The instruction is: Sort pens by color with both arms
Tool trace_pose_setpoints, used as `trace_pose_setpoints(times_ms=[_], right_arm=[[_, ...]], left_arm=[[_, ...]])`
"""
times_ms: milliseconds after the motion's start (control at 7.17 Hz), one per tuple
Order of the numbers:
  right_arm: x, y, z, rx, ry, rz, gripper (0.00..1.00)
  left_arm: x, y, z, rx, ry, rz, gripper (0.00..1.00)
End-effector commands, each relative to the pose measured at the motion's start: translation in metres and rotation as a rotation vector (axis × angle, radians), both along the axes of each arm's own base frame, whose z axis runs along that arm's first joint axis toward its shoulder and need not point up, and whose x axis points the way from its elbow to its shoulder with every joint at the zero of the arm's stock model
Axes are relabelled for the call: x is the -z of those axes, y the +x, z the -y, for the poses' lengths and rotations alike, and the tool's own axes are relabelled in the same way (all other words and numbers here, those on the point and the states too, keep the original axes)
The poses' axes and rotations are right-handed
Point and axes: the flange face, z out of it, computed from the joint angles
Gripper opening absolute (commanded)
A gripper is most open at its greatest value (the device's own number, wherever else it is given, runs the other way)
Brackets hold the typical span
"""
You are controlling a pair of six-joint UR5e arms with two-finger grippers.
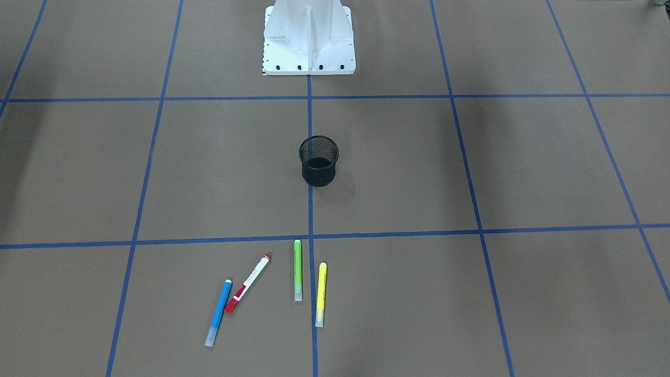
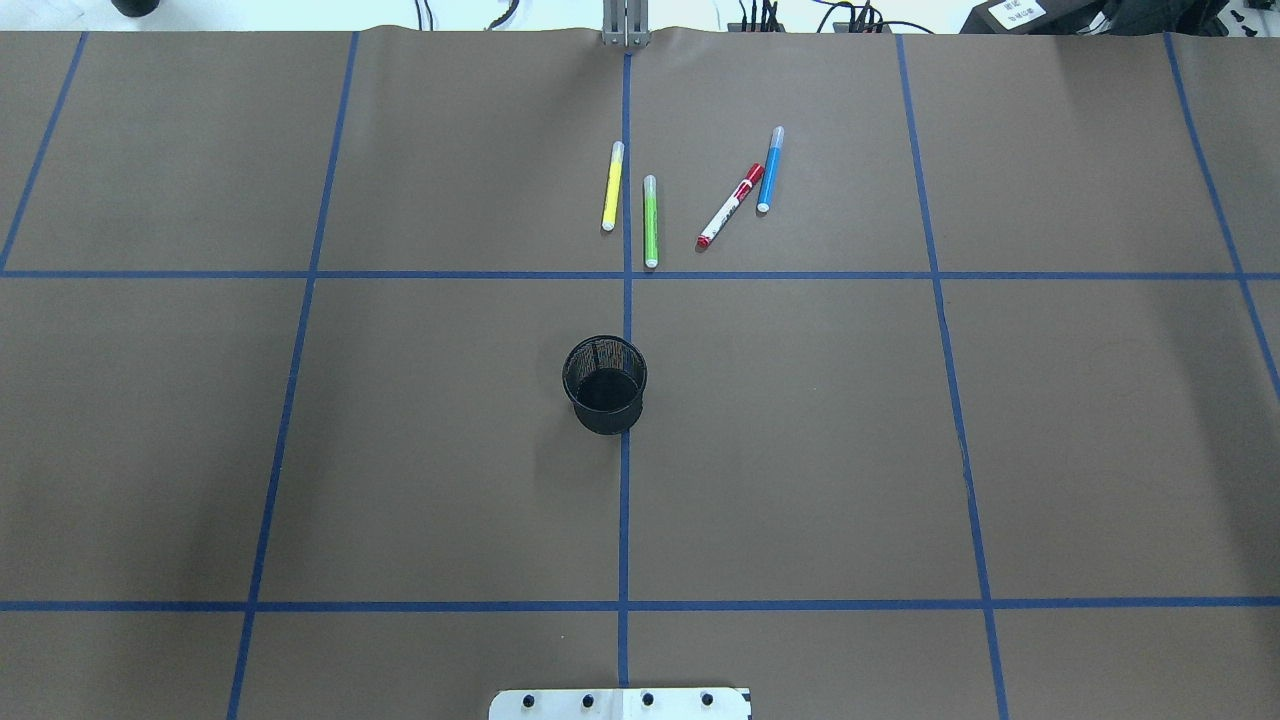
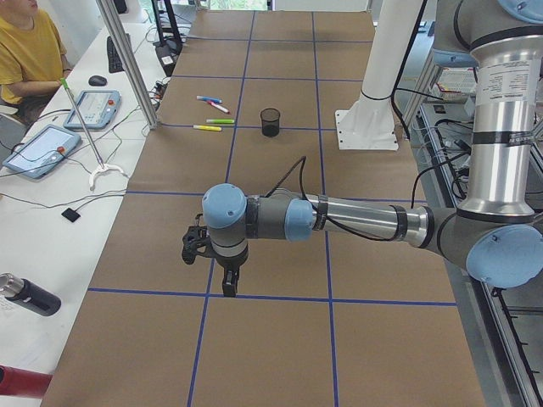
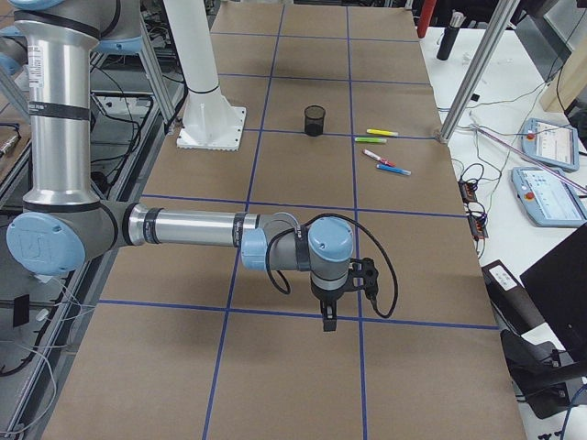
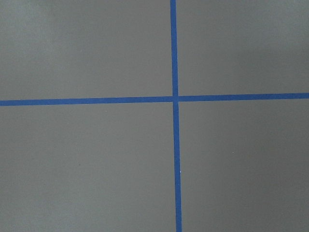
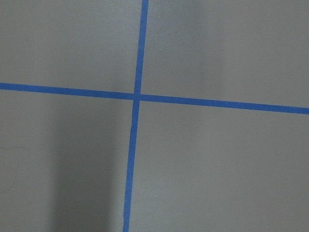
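Note:
Four pens lie on the brown table on the side far from the robot: blue (image 1: 219,312), white-barrelled with red cap (image 1: 247,283), light green (image 1: 298,270) and yellow (image 1: 321,294). In the overhead view they are yellow (image 2: 612,186), green (image 2: 650,221), red-capped (image 2: 730,206) and blue (image 2: 770,169). The blue and the red-capped pen almost touch. My left gripper (image 3: 229,284) shows only in the exterior left view, far from the pens, pointing down over a tape crossing. My right gripper (image 4: 328,321) shows only in the exterior right view, likewise. I cannot tell whether either is open or shut.
A black mesh cup (image 2: 604,384) stands upright at the table's middle, on the centre tape line. The white pedestal base (image 1: 309,39) is at the robot's edge. A seated operator (image 3: 30,51) and tablets (image 4: 546,192) are on side desks beyond the table's far edge.

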Motion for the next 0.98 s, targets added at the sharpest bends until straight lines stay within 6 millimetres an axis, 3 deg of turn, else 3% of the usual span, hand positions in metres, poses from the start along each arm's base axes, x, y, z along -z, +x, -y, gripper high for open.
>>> trace_pose_setpoints(times_ms=[0, 836], right_arm=[[-0.0006, -0.0003, 0.0, 0.004, 0.004, 0.004, 1.0], [0.0085, -0.0002, 0.0066, 0.01, 0.031, 0.003, 1.0]], left_arm=[[0.0048, 0.0007, 0.0014, -0.005, 0.013, -0.005, 1.0], [0.0109, 0.0006, 0.0003, -0.002, 0.024, -0.003, 1.0]])
